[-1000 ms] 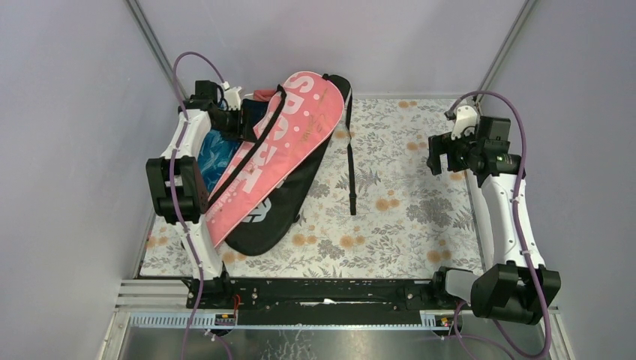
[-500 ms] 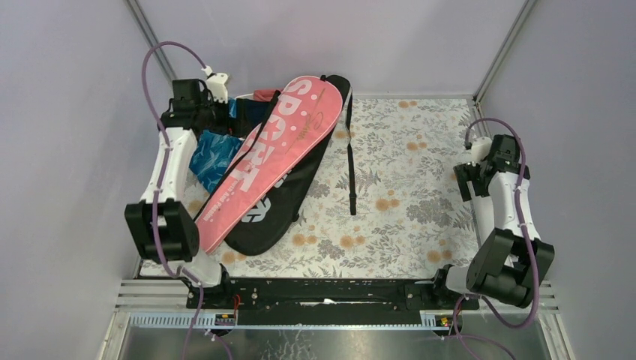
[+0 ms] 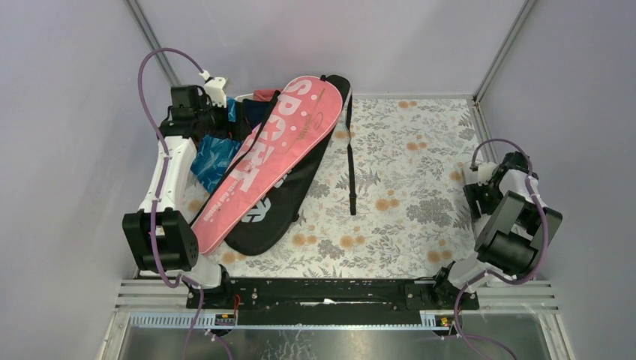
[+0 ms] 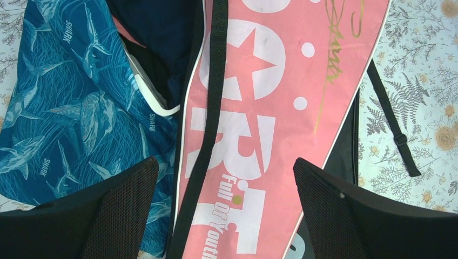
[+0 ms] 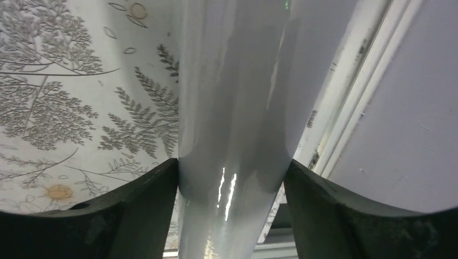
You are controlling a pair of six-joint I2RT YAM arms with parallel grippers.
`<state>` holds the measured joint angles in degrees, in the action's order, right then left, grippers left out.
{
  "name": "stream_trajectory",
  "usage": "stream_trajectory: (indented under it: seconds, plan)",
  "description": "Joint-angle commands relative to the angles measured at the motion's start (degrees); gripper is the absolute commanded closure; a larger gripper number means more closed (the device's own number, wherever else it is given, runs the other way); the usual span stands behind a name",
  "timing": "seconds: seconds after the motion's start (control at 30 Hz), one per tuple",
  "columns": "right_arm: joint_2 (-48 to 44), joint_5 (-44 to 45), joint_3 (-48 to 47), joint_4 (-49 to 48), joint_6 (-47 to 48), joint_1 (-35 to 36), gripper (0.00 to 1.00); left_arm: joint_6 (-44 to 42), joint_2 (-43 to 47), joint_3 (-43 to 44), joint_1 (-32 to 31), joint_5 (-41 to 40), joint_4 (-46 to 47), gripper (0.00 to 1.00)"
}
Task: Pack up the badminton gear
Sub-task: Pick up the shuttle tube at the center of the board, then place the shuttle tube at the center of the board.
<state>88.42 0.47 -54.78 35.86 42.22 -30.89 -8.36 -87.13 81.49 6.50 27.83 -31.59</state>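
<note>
The pink "SPORT" racket bag (image 3: 274,150) lies slantwise on the black racket bag (image 3: 289,199) at the left of the table, both part of the badminton gear. Its black strap (image 4: 213,97) runs down its face. My left gripper (image 4: 224,167) hangs open above the pink bag (image 4: 270,118), with nothing between the fingers; from above it sits at the bag's upper left (image 3: 221,118). My right gripper (image 5: 231,167) is folded back near the table's right edge (image 3: 480,191). Its jaws stand wide apart on either side of a glossy white rounded body (image 5: 232,108), a separate tube they are closing on.
A blue shark-print cloth (image 3: 212,159) and dark clothes (image 4: 156,32) lie left of the bags, with a white basket rim (image 4: 154,100) between them. A loose black strap (image 3: 351,161) lies on the floral tablecloth (image 3: 405,195). A wall rail (image 5: 345,108) runs beside the right gripper.
The left gripper drew back from the pink bag toward the far left corner and opened. The right arm folded down and back to the table's right edge.
</note>
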Motion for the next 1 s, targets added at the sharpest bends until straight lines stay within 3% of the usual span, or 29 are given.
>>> stream_trajectory:
  seconds: [0.0, 0.1, 0.23, 0.43, 0.73, 0.97]
  plan:
    - [0.6, -7.8, -1.7, 3.2, 1.2, -0.1, 0.33, 1.2, 2.0, 0.2, 0.5, -0.3, 3.8, 0.01]
    - [-1.3, -15.2, -4.1, 5.9, 0.2, 0.2, 0.53, 1.0, 3.1, 0.0, 0.6, -0.4, 3.8, 0.01]
    - [-3.5, -21.3, -6.4, 8.1, -1.9, 4.2, 0.63, 0.8, 3.8, -0.4, 0.6, -1.4, 4.5, 0.01]
    - [-3.2, -22.0, -7.6, 4.3, -7.9, 18.7, 0.62, 0.8, 3.8, -0.3, 0.6, -0.9, 4.7, 0.01]
    - [6.9, -21.2, -15.1, -1.8, -15.4, 34.7, 0.62, 0.7, 5.9, -1.4, 0.6, -0.4, 3.9, 0.01]
    - [15.3, -18.7, -18.6, -4.6, -20.1, 40.0, 0.54, 0.5, 7.8, -4.4, 0.7, -1.4, 4.6, 0.01]
